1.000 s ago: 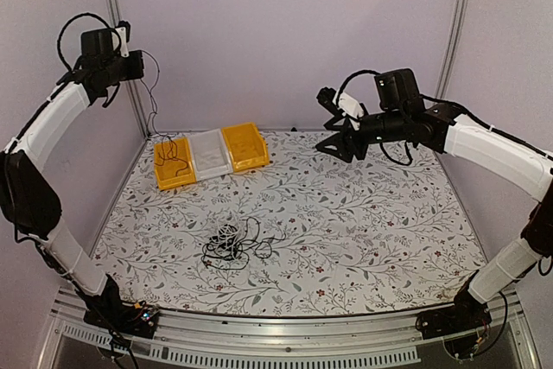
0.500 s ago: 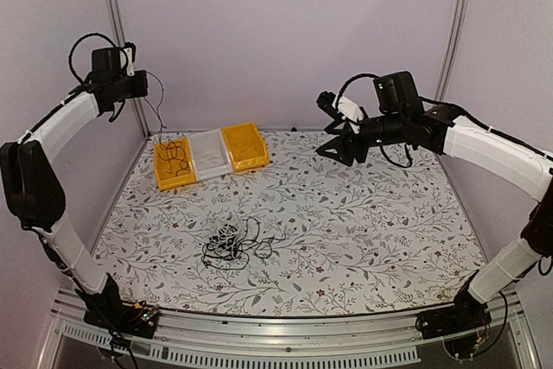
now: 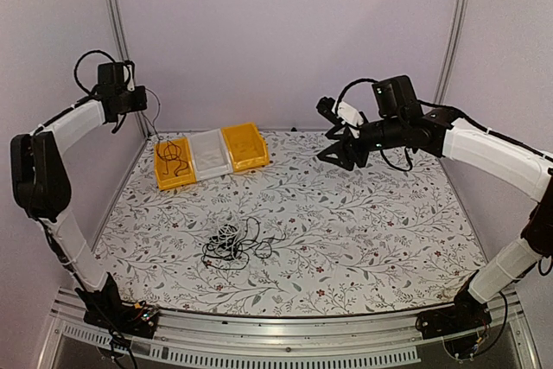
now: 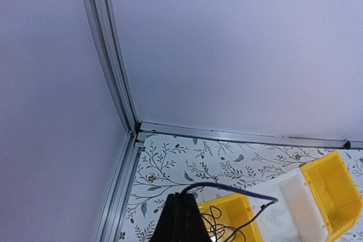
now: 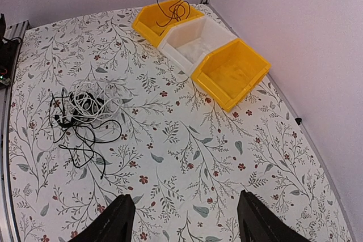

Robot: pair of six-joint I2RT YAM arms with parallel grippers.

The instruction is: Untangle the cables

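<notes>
The floral tabletop (image 3: 363,222) spreads under both my arms. My left arm (image 3: 73,123) reaches high into the far left corner, and my right arm (image 3: 484,149) stretches in from the right, well above the surface.

Three bins sit in a row near the far left corner: a yellow bin (image 3: 177,181), a white bin (image 3: 212,170) touching it, and a second yellow bin (image 3: 251,160) on the right end.

The tangle of cables (image 3: 233,244) lies loose on the tabletop towards the near left, well apart from the bins; it is mostly black cords with a white cord (image 5: 91,97) coiled into it.

My right claw (image 3: 341,151) hangs with its fingers spread and nothing between them. My left claw (image 4: 182,219) is pinched closed on one black cable (image 4: 227,188), which hangs down from it, its lower end looped inside the left yellow bin.
</notes>
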